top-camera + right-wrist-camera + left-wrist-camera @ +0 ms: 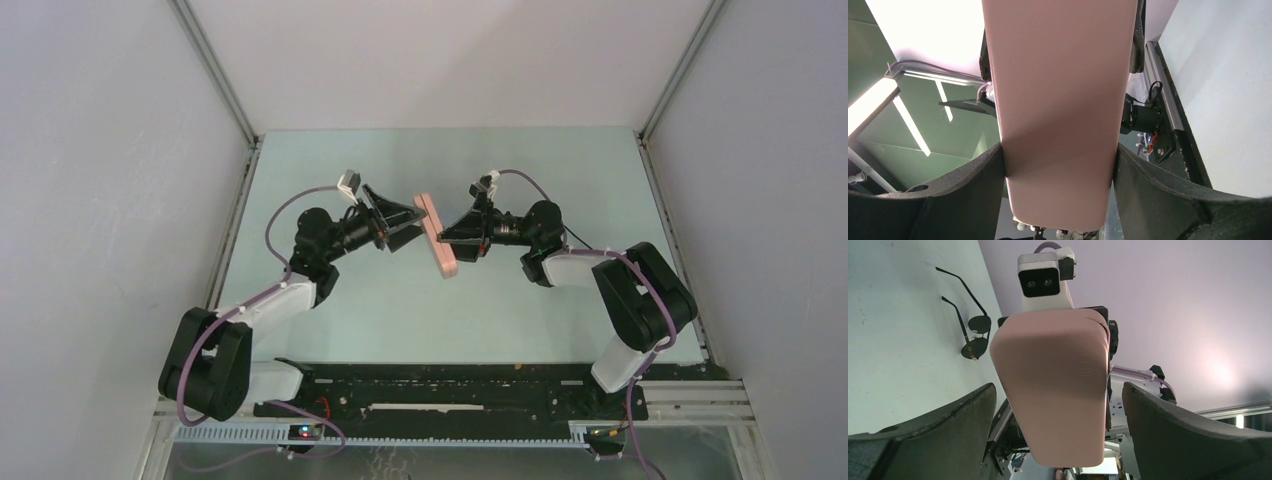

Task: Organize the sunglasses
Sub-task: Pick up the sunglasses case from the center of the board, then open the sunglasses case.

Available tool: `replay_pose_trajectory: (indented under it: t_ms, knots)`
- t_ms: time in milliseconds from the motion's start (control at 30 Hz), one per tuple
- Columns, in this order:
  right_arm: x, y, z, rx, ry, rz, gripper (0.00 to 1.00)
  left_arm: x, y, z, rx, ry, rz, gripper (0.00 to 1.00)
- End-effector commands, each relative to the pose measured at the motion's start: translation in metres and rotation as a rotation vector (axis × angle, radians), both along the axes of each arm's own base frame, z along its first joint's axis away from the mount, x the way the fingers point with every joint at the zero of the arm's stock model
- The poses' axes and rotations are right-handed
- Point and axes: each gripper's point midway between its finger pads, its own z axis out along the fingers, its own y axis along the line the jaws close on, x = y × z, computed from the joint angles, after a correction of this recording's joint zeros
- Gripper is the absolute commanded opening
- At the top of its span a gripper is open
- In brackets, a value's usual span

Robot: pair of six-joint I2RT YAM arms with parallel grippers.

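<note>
From above, the left gripper (418,225) and the right gripper (448,236) meet nose to nose over the middle of the pale green table (400,310). A smooth salmon-pink oblong case with rounded ends (437,236) stands on its long edge between them. The small black thin-framed sunglasses cannot be made out from this height. In the left wrist view, the left gripper (1059,387) has its two dark fingers (948,432) spread wide. One sits on either side of the pink case (1048,365), with a clear gap on both sides, so nothing is gripped there. The case's broad face fills the centre of this view, and the right arm's white camera block (1043,282) rises behind its top end. The sunglasses (973,335) lie flat on the table to the left of the case. Their slim arms are unfolded and stretch away from the two round dark lenses, and the pair is clear of the case and of both grippers. In the right wrist view, the right gripper (1059,150) is clamped on the pink case (1058,100), with both of its dark fingers (973,192) pressed against the long sides near one rounded end. The case runs up out of the top of this view. Dark parts of the left gripper show on either side of its far end, and the black base rail (1158,125) and the table (1223,75) lie to the right. The sunglasses are outside this view.
</note>
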Motion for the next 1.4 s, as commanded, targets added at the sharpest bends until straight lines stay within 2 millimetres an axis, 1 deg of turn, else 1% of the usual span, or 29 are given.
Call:
replay_pose_trajectory:
  t_ms: [0,133,367,433,567,667,933,1100,1200,1367]
  knots:
    - [-0.009,0.0,0.018,0.059,-0.07,0.017,0.27,-0.006,-0.004,0.007,-0.026,-0.036,-0.026,1.0]
    - [-0.011,0.001,0.018,0.062,-0.068,0.029,0.26,-0.007,-0.006,0.006,-0.027,-0.03,-0.032,1.0]
    - [-0.015,0.006,0.015,0.061,-0.059,0.041,0.24,-0.006,-0.01,0.013,-0.036,-0.038,-0.043,1.0]
    - [-0.015,0.006,0.015,0.062,-0.058,0.041,0.24,-0.006,-0.011,0.012,-0.035,-0.034,-0.044,0.98]
    - [-0.013,0.006,0.015,0.062,-0.052,0.036,0.23,-0.006,-0.011,0.011,-0.035,-0.029,-0.045,0.96]
    - [-0.011,0.005,0.013,0.059,-0.042,0.031,0.22,-0.008,-0.011,0.012,-0.035,-0.034,-0.049,0.99]
    - [-0.005,0.003,0.012,0.064,-0.025,0.016,0.21,-0.014,-0.012,0.01,-0.032,-0.039,-0.063,1.0]
    - [-0.003,0.003,0.01,0.062,-0.015,0.01,0.2,-0.021,-0.019,0.013,-0.033,-0.054,-0.097,1.0]
    - [-0.002,0.003,0.01,0.065,-0.011,0.008,0.2,-0.025,-0.025,0.012,-0.031,-0.05,-0.117,1.0]
    - [-0.002,0.002,0.01,0.066,-0.009,0.011,0.2,-0.024,-0.026,0.01,-0.035,-0.042,-0.118,0.96]
